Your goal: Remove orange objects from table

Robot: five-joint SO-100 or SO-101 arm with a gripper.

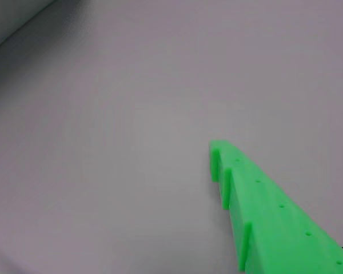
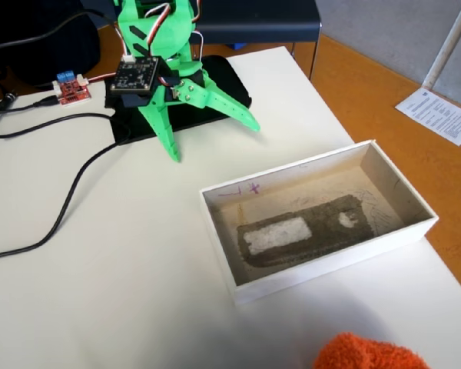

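Showing no legible writing, paper sheet point(image 2: 442, 114) lies beyond table point(image 2: 138, 292).

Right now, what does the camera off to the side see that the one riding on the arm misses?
Only the fixed view shows the orange lump at the bottom edge, the white box, the black cables and the red circuit board. Only the wrist view shows one green finger close up. Both show the open green gripper and the off-white table.
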